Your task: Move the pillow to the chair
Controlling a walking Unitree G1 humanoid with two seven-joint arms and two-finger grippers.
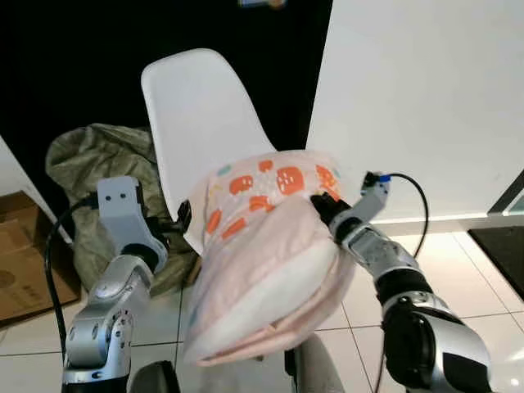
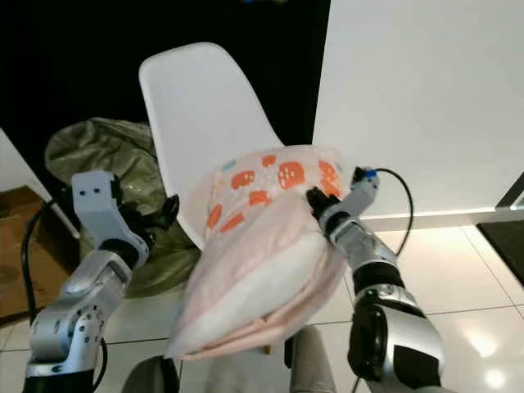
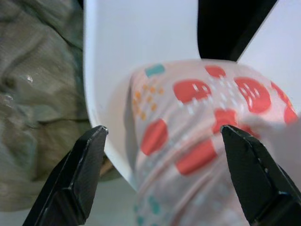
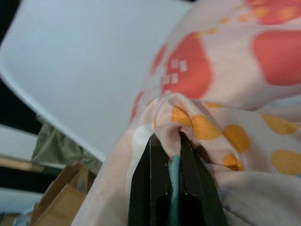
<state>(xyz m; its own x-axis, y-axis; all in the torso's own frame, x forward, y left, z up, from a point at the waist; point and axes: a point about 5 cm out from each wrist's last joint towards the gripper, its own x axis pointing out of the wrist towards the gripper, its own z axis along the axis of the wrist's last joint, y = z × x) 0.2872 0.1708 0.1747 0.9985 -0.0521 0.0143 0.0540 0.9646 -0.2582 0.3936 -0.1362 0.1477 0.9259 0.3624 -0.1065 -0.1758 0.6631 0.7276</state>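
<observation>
Pillow [image 1: 270, 270] soft, puffy, chair [image 1: 201, 110] smooth, moulded

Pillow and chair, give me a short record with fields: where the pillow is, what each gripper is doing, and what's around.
pillow: pink with orange and teal print, over the chair seat, leaning against its backrest
chair: white, moulded shell
right gripper: shut, pinching a fold of pillow fabric
left gripper: open, beside the pillow's left edge
bag: olive green, crumpled, on the floor left of chair
box: cardboard, far left
</observation>
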